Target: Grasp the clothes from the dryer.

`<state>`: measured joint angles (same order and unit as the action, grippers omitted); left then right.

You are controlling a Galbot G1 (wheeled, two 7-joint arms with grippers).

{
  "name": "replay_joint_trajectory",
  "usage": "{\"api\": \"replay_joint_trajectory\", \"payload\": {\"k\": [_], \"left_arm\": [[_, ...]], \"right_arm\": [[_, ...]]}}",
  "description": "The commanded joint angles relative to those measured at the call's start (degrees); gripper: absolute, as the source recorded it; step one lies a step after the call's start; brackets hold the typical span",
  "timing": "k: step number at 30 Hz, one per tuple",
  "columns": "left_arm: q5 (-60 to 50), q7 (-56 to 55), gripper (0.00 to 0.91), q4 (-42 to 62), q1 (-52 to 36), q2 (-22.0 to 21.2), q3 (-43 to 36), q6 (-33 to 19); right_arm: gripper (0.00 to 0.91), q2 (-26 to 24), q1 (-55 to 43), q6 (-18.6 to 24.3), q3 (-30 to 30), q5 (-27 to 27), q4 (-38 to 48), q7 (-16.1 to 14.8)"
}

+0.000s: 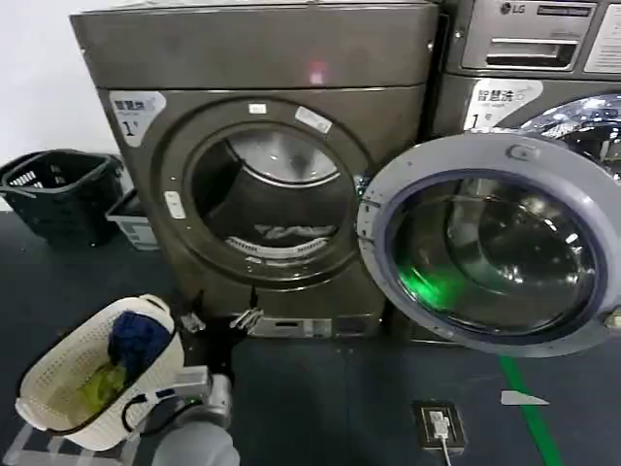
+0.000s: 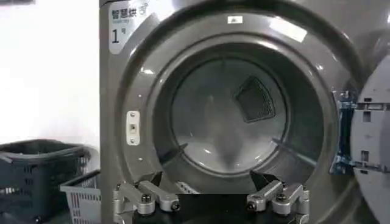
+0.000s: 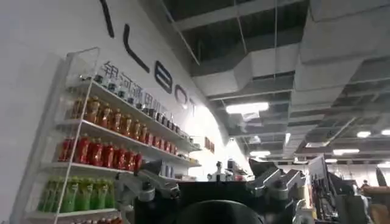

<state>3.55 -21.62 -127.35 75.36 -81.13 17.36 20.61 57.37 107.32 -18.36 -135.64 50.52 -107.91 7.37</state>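
The bronze-grey dryer (image 1: 262,58) stands in front of me, its round door (image 1: 485,243) swung open to the right. Its drum (image 2: 228,115) looks pale grey, with a dark mesh patch on the back wall. The clothes are hidden or out of view; I cannot make them out in the drum. My left gripper (image 1: 218,322) hangs low before the dryer's base. It faces the porthole and is open (image 2: 207,182), with nothing between its fingers. My right gripper (image 3: 207,176) points up toward shelves and the ceiling, open and holding nothing.
A white laundry basket (image 1: 58,383) at my lower left holds a dark blue garment (image 1: 139,335) and a yellow-green one (image 1: 102,388). A black basket (image 1: 63,189) and a grey crate (image 1: 136,223) stand left of the dryer. The LG machine (image 1: 534,39) is behind the open door.
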Motion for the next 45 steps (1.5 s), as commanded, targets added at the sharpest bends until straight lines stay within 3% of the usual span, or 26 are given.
{"api": "replay_joint_trajectory", "payload": {"k": [1, 21, 26, 45], "left_arm": [[0.0, 0.0, 0.907, 0.1, -0.1, 0.0, 0.0, 0.0], [-0.1, 1.4, 0.907, 0.1, -0.3, 0.9, 0.3, 0.0], [-0.1, 1.9, 0.907, 0.1, -0.5, 1.3, 0.5, 0.0], [-0.1, 2.4, 0.907, 0.5, -1.0, 1.3, 0.1, 0.1]], "right_arm": [[0.907, 0.0, 0.0, 1.0, 0.0, -0.1, 0.0, -0.2], [0.907, 0.5, -0.1, 4.2, 0.1, 0.6, 0.2, -0.9], [0.907, 0.5, 0.1, 6.8, 0.3, 0.5, 0.8, -0.9], [0.907, 0.5, 0.2, 7.3, 0.5, 0.6, 1.0, -0.6]]}}
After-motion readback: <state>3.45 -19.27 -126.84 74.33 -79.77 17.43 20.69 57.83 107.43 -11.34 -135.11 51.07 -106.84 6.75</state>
